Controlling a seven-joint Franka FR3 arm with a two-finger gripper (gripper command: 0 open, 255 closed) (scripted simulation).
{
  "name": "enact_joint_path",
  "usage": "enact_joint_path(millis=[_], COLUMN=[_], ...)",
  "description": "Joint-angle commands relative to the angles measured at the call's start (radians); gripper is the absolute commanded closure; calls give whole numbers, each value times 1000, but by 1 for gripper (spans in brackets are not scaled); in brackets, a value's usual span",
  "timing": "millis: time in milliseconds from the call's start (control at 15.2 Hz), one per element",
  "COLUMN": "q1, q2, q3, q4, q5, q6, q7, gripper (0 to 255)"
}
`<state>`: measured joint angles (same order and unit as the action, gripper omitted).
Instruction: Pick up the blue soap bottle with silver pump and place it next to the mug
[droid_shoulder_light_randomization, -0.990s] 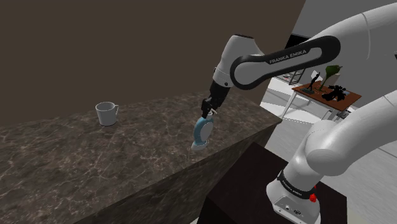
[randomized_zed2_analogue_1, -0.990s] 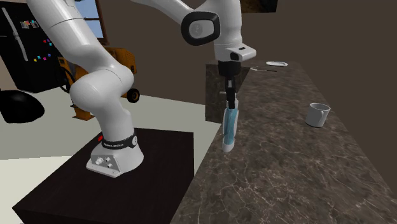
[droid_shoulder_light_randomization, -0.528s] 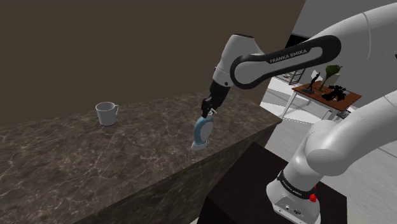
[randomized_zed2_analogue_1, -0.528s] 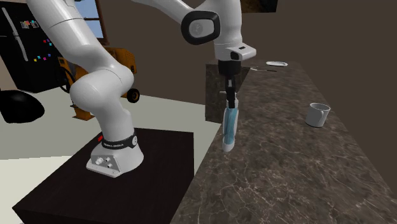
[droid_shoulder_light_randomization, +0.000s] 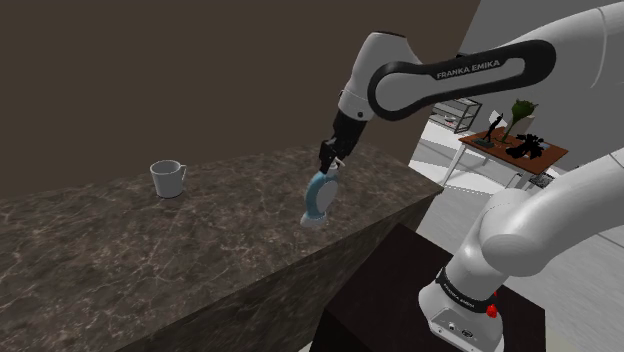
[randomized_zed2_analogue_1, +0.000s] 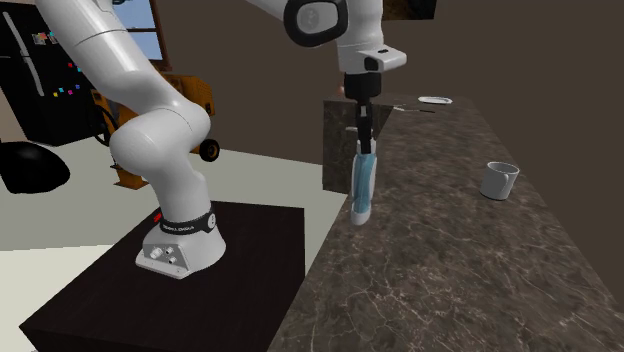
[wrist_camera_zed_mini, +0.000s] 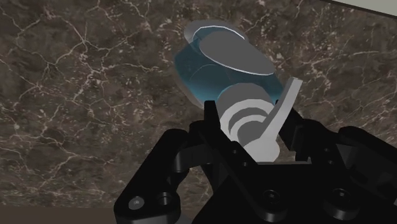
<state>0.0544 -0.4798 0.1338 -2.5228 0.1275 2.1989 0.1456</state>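
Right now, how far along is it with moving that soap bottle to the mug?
Done: the gripper is shut on the pump of the blue bottle. In hand: the bottle hangs seemingly just clear of the countertop. Left: carrying it across to the mug and setting it down.

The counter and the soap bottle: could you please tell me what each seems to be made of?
The counter looks like dark brown stone, probably marble, given its pale veins. The soap bottle is translucent blue, glass or plastic. Its pump is plain matte grey, material unclear.

Silver pump (wrist_camera_zed_mini: 249, 119) partly hidden between end effector (wrist_camera_zed_mini: 254, 130) fingers.
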Motion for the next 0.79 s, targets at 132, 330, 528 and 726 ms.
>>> enact_joint_path(millis=[132, 330, 528, 726], q1=[-1, -2, -3, -4], q2=[-18, -28, -36, -41], q3=[-4, -6, -9, -11], q4=[39, 72, 107, 143], q5=[-3, -6, -9, -11], q6=[-57, -100, -142, -184], q7=[2, 4, 6, 9], gripper=[255, 255, 255, 255])
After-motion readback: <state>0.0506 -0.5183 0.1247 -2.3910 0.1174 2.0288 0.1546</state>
